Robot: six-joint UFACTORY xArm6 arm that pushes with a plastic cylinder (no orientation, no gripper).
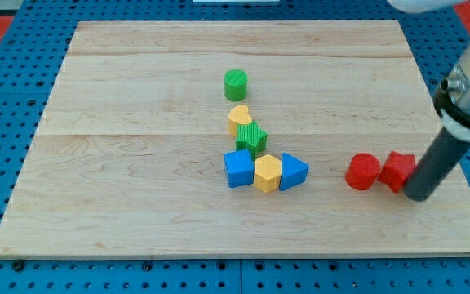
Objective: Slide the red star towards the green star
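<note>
Pale wood-grain board [137, 163], matt dark rod [435, 167], blue pegboard surround [6, 122]

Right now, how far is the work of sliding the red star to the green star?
Done: nothing visible; the red star sits far at the view's right, beside the red cylinder. In hand: my tip is against the red star's right side, placed to push it toward the view's left. Left: the whole slide to the green star in the central cluster; the red cylinder lies directly in the path.
</note>
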